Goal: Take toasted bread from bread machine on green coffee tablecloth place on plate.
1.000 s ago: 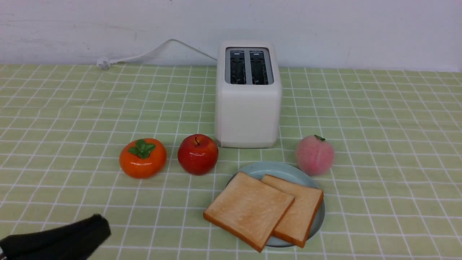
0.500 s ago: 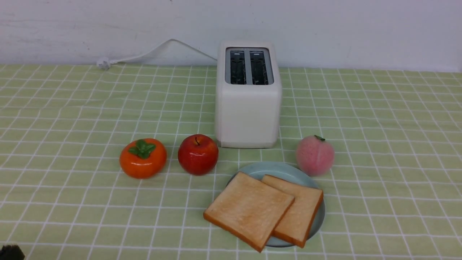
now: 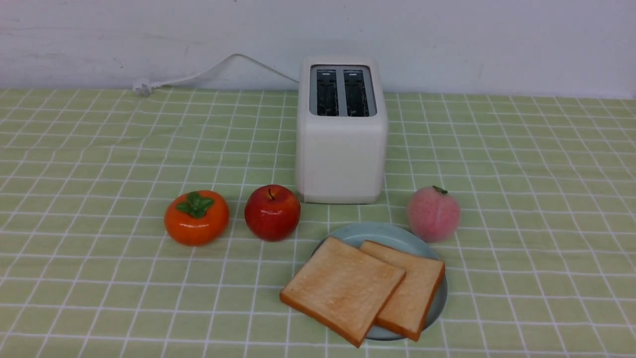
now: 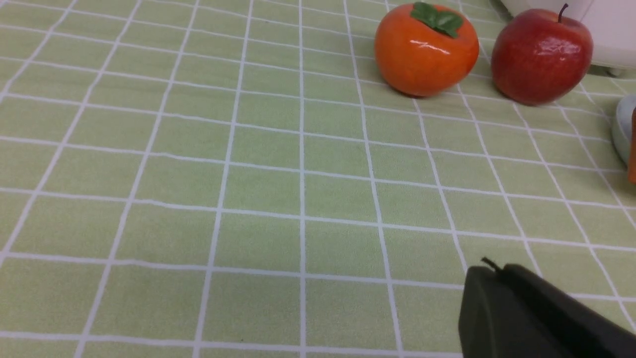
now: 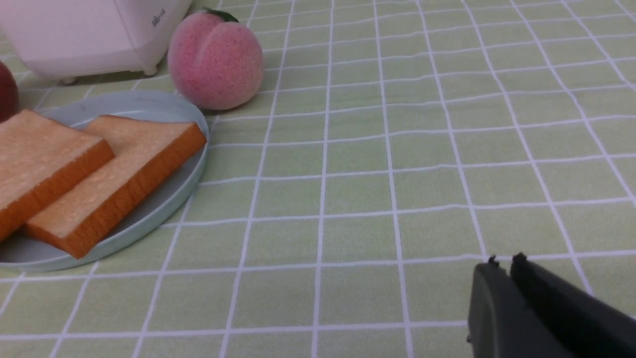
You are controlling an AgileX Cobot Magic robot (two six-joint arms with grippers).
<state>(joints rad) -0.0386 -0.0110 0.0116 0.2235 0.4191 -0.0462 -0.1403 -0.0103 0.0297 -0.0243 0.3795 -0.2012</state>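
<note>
Two slices of toasted bread (image 3: 343, 288) (image 3: 412, 291) lie overlapping on the pale blue-green plate (image 3: 382, 231), in front of the cream bread machine (image 3: 342, 149) on the green coffee tablecloth (image 3: 521, 199). Both toaster slots show no bread. The toast (image 5: 114, 174) and plate (image 5: 164, 209) also show in the right wrist view. My left gripper (image 4: 494, 268) is shut and empty, low over bare cloth, well away from the plate. My right gripper (image 5: 504, 261) is shut and empty over bare cloth to the plate's right. Neither gripper shows in the front view.
An orange persimmon (image 3: 197, 218) and a red apple (image 3: 272, 213) sit left of the plate. A pink peach (image 3: 434, 214) touches the plate's far right rim. The white power cord (image 3: 218, 67) runs along the back wall.
My left gripper has drawn back out of the front view at the lower left. The toast, plate and fruit have not moved.
</note>
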